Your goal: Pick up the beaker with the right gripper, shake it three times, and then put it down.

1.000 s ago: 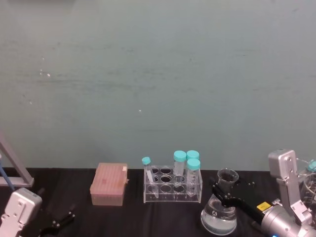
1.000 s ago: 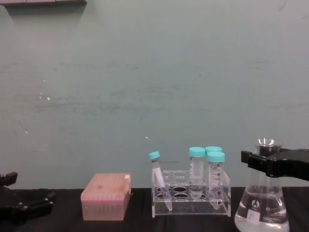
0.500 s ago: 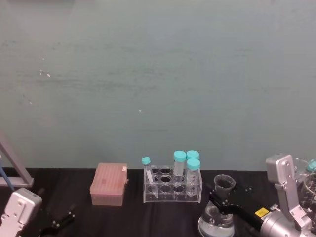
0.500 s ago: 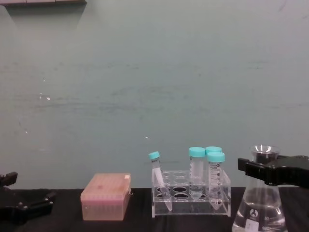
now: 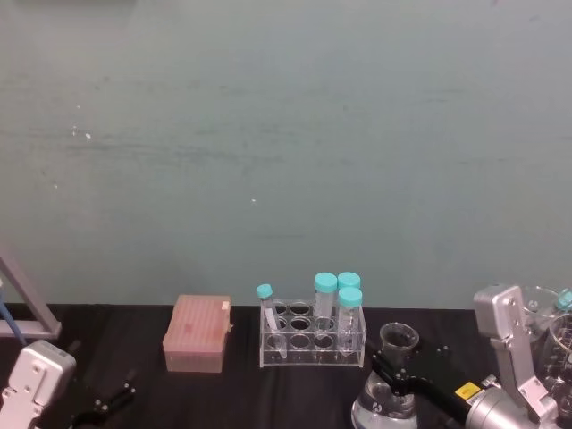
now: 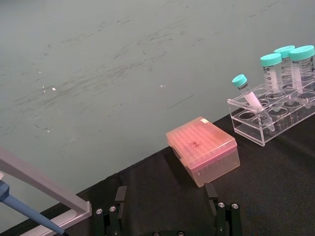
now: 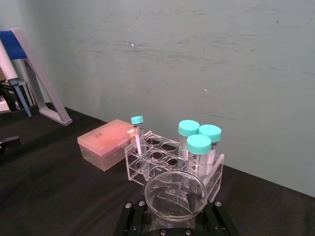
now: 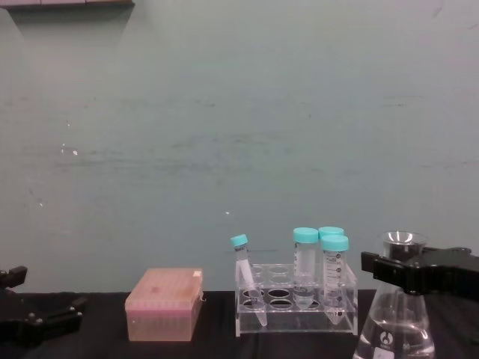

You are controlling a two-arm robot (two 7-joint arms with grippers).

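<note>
Tabletop (image 5: 268,393), black, carries everything. My right gripper (image 8: 408,273) reaches in from right of the rack (image 8: 296,299), its two flat fingers pressed together on the neck of the beaker (image 8: 395,333), just under the flared rim. The beaker hangs upright in that pinch, long axis vertical, just right of the rack and nearer to me. Whether its wide base touches the tabletop I cannot tell. Any shake or set-down runs along that vertical axis, I judge, so I must keep the neck plumb and clear of the rack. Just left of the rack sits a pink box (image 8: 163,303). Well left of that, my left gripper (image 6: 167,219) lies low, fingers spread, idle.
</note>
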